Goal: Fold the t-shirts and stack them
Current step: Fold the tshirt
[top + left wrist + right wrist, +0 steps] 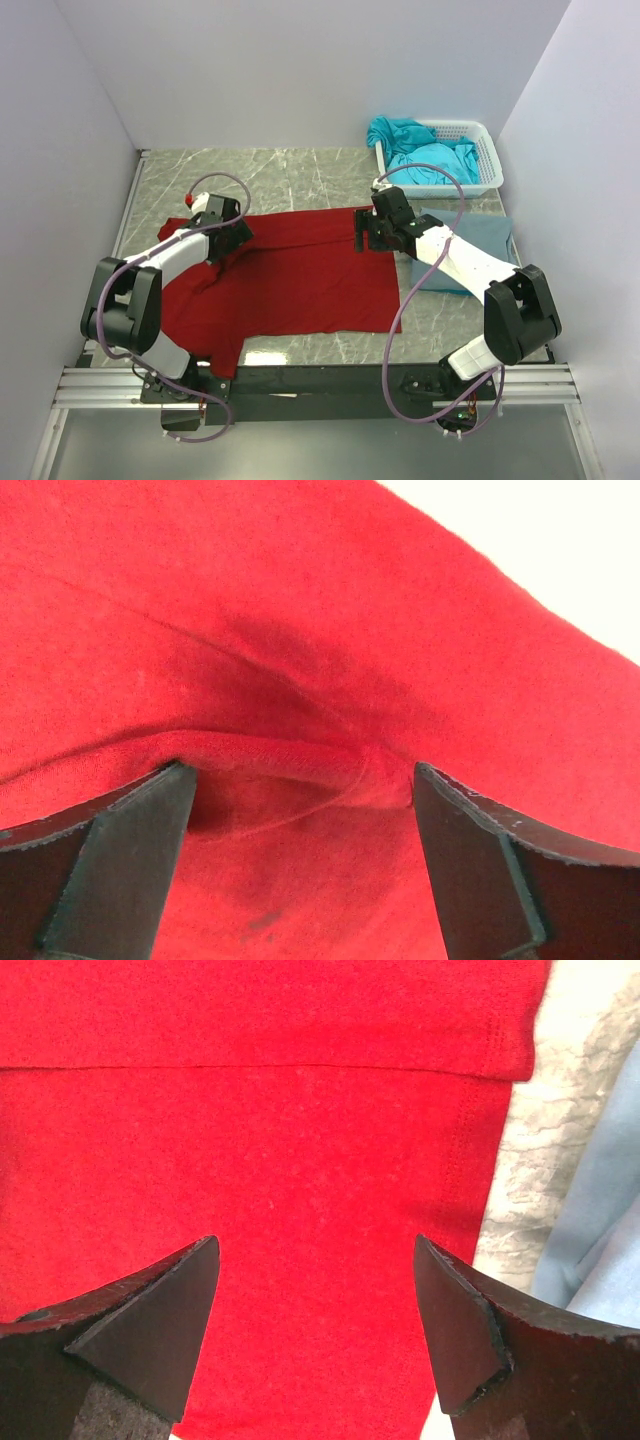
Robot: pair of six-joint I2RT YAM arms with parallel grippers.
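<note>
**Table** (pixel 300 170): grey marble-patterned top with white walls on the left, far and right sides and a metal rail along the near edge. Bare stone runs in a wide band along the far side, left of the basket. A narrow strip also shows between the red cloth and the rail.

**Dark red t-shirt** (pixel 300 285): soft matte knit, spread flat across the middle of the table. One sleeve trails toward the near left rail. The stitched hem lies at the right end, where a layer along the far edge is folded over.

**Grey-blue t-shirt** (pixel 485 235): smooth cloth lying flat to the right of the red one and partly under the right arm. A sliver of bare marble separates the two.

**White lattice basket** (pixel 488 150): rigid plastic, in the far right corner near the wall.

**Turquoise t-shirts** (pixel 425 160): crumpled in a heap inside the basket, with one lapping over its left rim.

**Left gripper** (pixel 300 780): black wedge fingers (pixel 130 860) spread wide, low over the red shirt's left part. A raised ridge of red cloth lies between them, unpinched.

**Right gripper** (pixel 315 1250): fingers likewise parted and holding nothing, set over the red shirt close to its hem edge.
</note>
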